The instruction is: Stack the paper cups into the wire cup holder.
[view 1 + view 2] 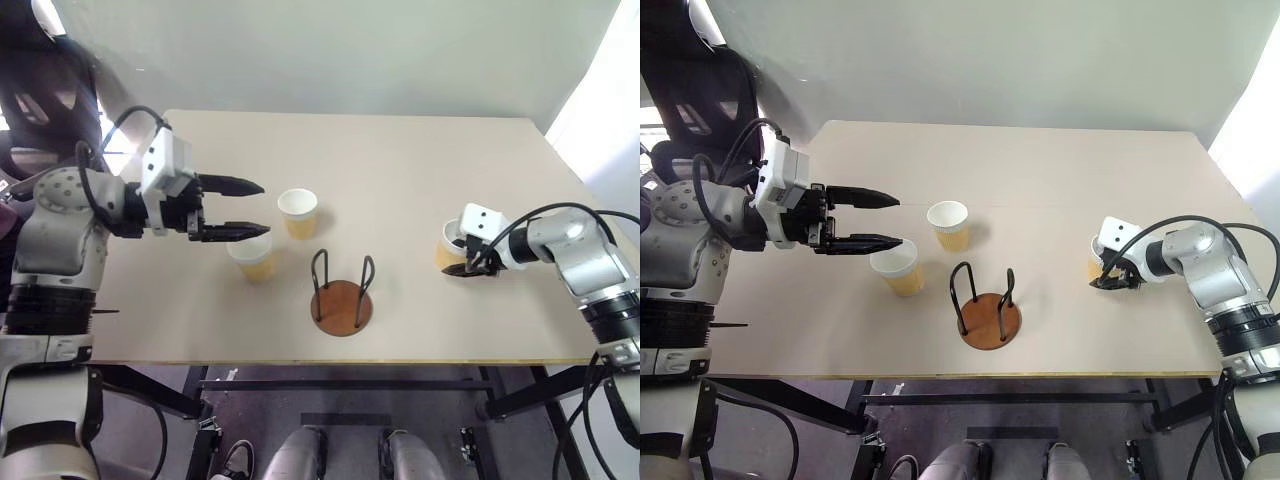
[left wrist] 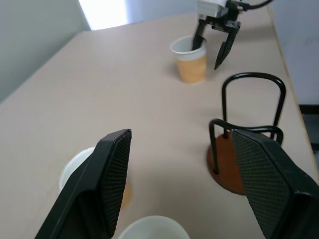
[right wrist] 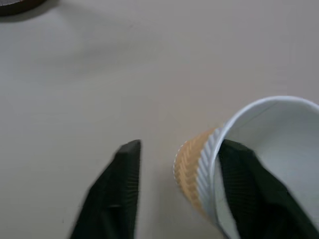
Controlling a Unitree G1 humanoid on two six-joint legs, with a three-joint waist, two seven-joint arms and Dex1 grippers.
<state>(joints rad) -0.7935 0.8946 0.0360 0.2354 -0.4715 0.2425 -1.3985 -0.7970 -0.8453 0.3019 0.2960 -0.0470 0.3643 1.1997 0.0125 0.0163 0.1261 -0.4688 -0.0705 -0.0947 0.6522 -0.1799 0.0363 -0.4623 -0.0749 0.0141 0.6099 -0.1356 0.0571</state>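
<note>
Right tool (image 1: 466,262): at right of frame, one finger inside the right-hand paper cup (image 1: 450,246), one outside, not yet pinching. Left tool (image 1: 250,208): part open, empty, above two cups (image 1: 252,256) left of centre. Wire cup holder (image 1: 341,297): centre, empty. Advised: pinch the wall firmly, lift straight.

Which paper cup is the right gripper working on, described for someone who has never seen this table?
On the beige table, right of the wire cup holder, one paper cup stands alone near the right edge. The right gripper straddles its rim, one finger inside; the other two cups sit left of the holder.
</note>
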